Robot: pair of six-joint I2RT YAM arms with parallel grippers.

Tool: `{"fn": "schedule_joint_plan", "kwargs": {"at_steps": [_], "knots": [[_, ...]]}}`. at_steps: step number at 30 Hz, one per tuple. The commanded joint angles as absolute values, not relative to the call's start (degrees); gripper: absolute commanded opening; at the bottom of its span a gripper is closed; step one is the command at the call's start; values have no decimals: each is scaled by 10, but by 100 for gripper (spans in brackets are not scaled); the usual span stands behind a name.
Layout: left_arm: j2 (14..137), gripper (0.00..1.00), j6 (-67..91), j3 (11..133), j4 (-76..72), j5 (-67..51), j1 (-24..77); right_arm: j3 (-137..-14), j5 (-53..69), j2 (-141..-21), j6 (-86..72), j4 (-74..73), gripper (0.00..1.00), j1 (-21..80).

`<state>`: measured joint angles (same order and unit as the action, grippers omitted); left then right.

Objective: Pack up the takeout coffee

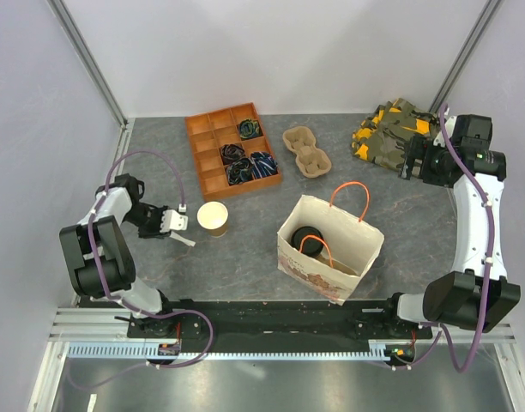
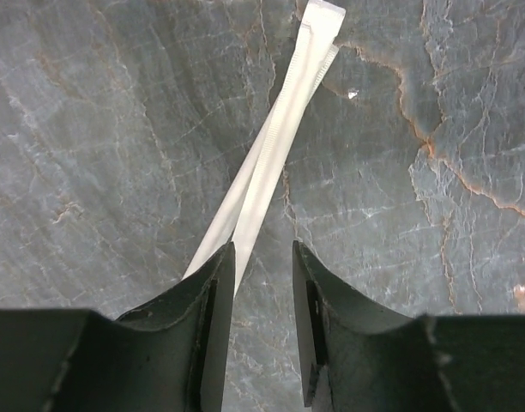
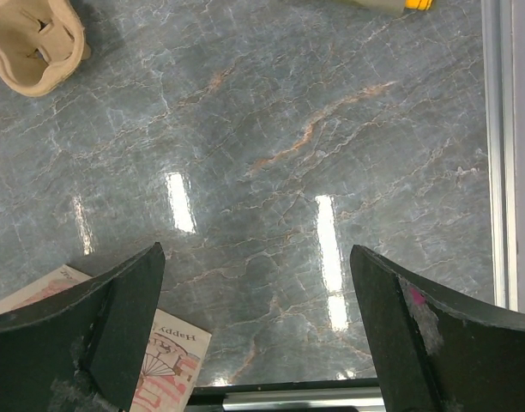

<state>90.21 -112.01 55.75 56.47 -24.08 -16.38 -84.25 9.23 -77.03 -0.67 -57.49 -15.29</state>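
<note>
Closest to the lens, the left gripper is seen with its jaws standing only partly apart, a strip of bare table showing between them. Two white wrapped straws run from under the finger on the left of that frame up toward its upper centre, so their long axis falls nearly in line with the fingers rather than across them. Whether they are touched cannot be told.

The right gripper is held spread wide over bare stone, in the upper right of the top view, with nothing between its jaws.

The takeout coffee is found standing inside the paper bag, right of centre in the lower half of the top view, black lid upward. It lies to the right of the left gripper, past the lidless cup, and down-left of the right gripper. Neither arm is clearly nearer. The coffee is judged already packed, and the straws are taken to be the left arm's concern.
</note>
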Motion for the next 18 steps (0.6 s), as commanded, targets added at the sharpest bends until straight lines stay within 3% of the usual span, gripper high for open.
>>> {"fn": "schedule_joint_plan", "kwargs": {"at_steps": [1, 18], "knots": [[916, 36, -1199, 543, 534, -236, -166, -838, 98, -752, -4, -573, 98, -161], [914, 19, -1230, 498, 519, -207, -166, -834, 98, -743, -4, -581, 98, -172]]}}
